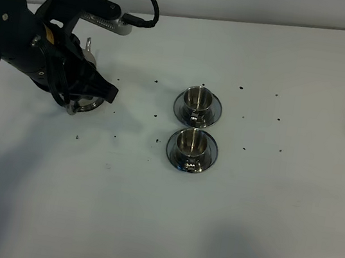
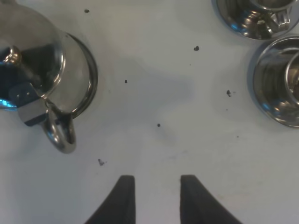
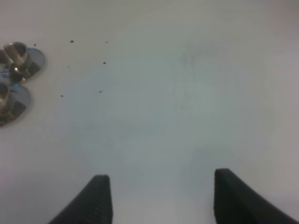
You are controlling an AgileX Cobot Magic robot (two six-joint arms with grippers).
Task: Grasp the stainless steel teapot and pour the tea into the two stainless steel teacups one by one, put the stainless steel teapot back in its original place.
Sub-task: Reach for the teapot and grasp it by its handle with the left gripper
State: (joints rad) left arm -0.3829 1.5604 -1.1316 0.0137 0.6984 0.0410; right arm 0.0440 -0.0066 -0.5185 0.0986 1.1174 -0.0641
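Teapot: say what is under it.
Under the teapot only a curved edge of a round steel disc shows in the left wrist view. The teapot covers the rest; from the high camera the left arm hides most of both.

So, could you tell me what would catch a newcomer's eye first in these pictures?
The black left arm hangs over a shiny steel teapot at the left of the white table in the high view, with its gripper open and empty. Near the table's middle stand two small steel cups, one behind the other. Dark specks dot the surface around them.
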